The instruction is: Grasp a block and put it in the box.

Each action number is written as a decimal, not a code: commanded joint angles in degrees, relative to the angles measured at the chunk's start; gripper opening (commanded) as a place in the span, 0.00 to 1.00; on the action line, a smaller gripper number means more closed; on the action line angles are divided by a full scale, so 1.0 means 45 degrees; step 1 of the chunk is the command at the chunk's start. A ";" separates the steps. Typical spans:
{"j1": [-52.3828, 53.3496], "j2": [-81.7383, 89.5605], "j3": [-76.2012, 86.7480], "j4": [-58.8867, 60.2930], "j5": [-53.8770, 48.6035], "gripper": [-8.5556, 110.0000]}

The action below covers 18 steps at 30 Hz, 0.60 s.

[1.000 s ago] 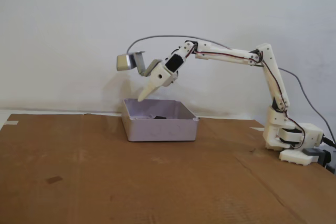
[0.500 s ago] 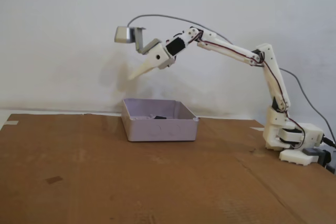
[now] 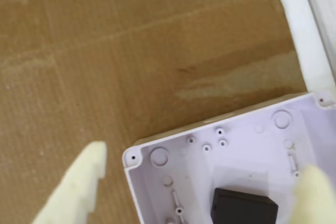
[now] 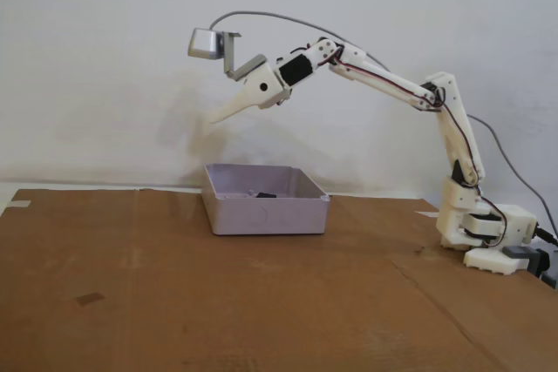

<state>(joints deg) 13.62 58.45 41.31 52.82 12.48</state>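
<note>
The pale lavender-grey box [image 3: 252,140] stands on brown cardboard. In the fixed view the box [image 4: 266,217] sits left of the arm's base. The small black block [image 3: 244,208] lies flat on the box floor, and in the fixed view only its top [image 4: 264,194] shows over the wall. My gripper [image 3: 205,161] is open and empty. Its two pale fingers [image 3: 79,187] stand wide apart, one outside the box's left corner and one over its right side. In the fixed view the gripper [image 4: 218,116] hangs well above the box, pointing down-left.
Brown cardboard [image 4: 174,302] covers the table in front of a white wall. The arm's white base [image 4: 484,233] stands at the right with cables. A grey camera housing [image 4: 207,43] rides above the gripper. A white edge strip [image 3: 299,30] runs along the wrist view's upper right.
</note>
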 commanded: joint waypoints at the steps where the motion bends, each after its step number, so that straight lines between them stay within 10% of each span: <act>1: -0.0059 0.0918 -0.1621 -0.0176 -0.0117 0.24; 6: -0.0254 0.0918 -0.1641 0.0352 -0.0117 0.07; 18: -0.0684 0.0879 -0.1523 0.0332 -0.0117 0.07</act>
<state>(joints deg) 10.81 58.45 41.31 54.67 12.48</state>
